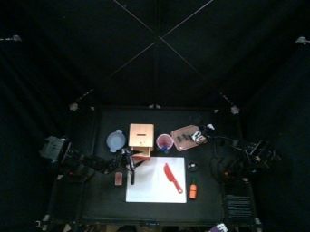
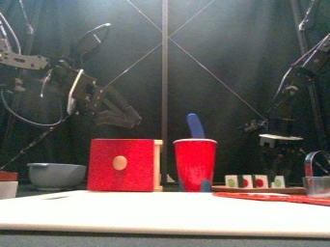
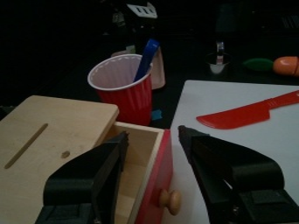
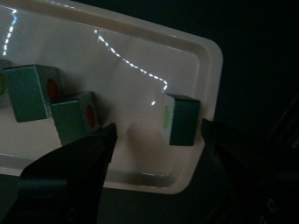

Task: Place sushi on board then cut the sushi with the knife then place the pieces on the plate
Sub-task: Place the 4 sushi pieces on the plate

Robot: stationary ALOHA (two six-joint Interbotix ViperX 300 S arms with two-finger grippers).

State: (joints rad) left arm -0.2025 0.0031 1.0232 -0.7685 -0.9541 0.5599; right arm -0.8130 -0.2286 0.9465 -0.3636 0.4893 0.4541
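Judged close to finished. No sushi on the white cutting board (image 1: pixel 145 186) at the near middle of the table, only the red knife (image 1: pixel 173 178) lying flat on its right half, free of either gripper. Sushi pieces (image 4: pixel 183 118) standing apart from one another on the pink tray (image 4: pixel 140 66), at the far right behind the board and just right of the red cup (image 2: pixel 195 164). Placing on the board and cutting therefore taken as done, and the move to the plate as done or all but done. Right gripper (image 4: pixel 160 131) low over the tray with jaws apart, holding nothing, in line with one of the sushi pieces but not pinching it. Left gripper (image 3: pixel 152 136) hovering at the left above the wooden box (image 3: pixel 52 131), over its red drawer front (image 3: pixel 160 175), jaws likewise apart and empty. Possibly left to do: a last tidying of the pieces and pulling both arms clear. Counted: one board; one tray; four sushi pieces in the right wrist view, perhaps more beyond its edge; two knives, the red knife on the board and one blue knife (image 2: pixel 196 125) upright in the single cup; one box; one blue-grey bowl (image 2: pixel 54 175) at the far left; one orange toy (image 1: pixel 193 190) just right of the board.
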